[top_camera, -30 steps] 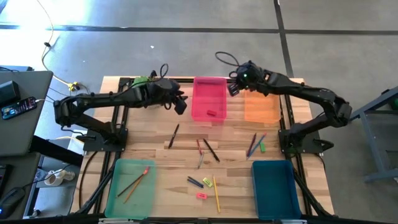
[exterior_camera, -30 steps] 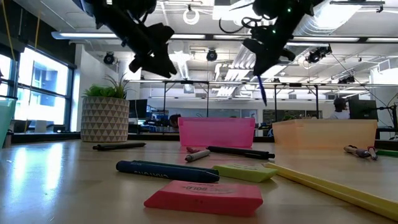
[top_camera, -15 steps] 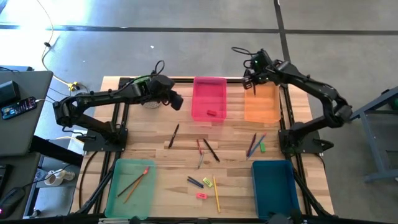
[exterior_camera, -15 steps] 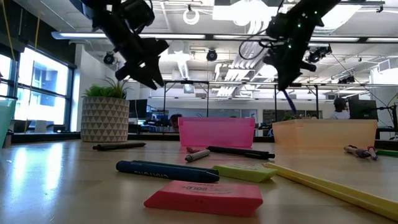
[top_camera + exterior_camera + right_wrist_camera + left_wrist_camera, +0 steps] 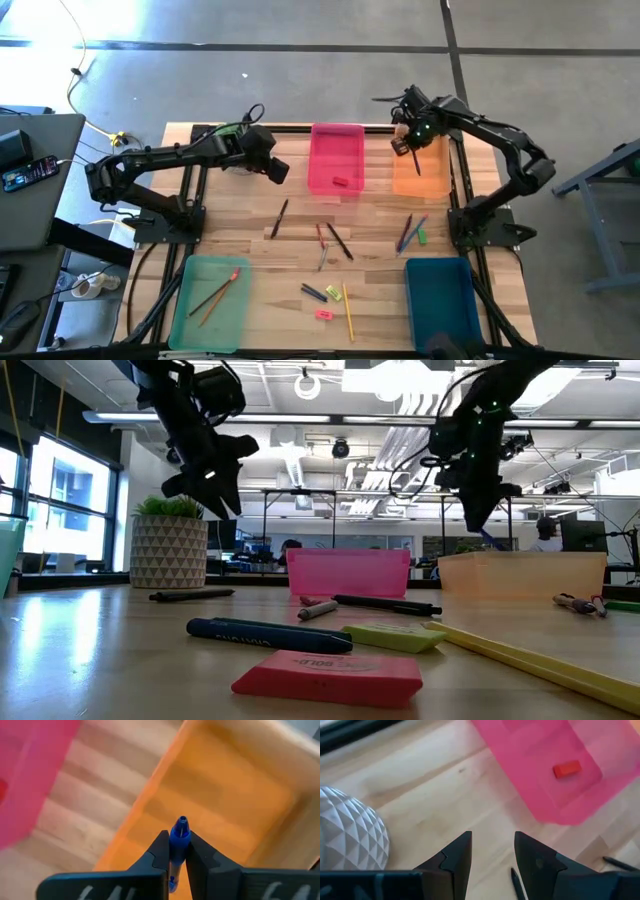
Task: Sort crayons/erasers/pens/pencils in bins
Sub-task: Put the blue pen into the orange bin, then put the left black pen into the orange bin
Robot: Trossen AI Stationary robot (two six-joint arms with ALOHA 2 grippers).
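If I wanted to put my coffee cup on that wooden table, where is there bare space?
Bare wood shows between the pink plastic bin and the light green bin, left of the black pen. The dark teal bin and orange bin look empty, though the right gripper holds a blue pen over the orange one. The middle, around the yellow pencil, is crowded.

A blue pen [image 5: 178, 840] stands pinched between the right gripper's [image 5: 173, 851] fingers, tip over the empty orange bin [image 5: 421, 172] at upper right. The pink bin [image 5: 335, 160] at top centre holds one red eraser [image 5: 340, 183]. The light green bin [image 5: 211, 300] at lower left holds two pencils [image 5: 215, 295]. The teal bin [image 5: 441, 300] sits at lower right. Pens, pencils, crayons and erasers lie scattered mid-table.
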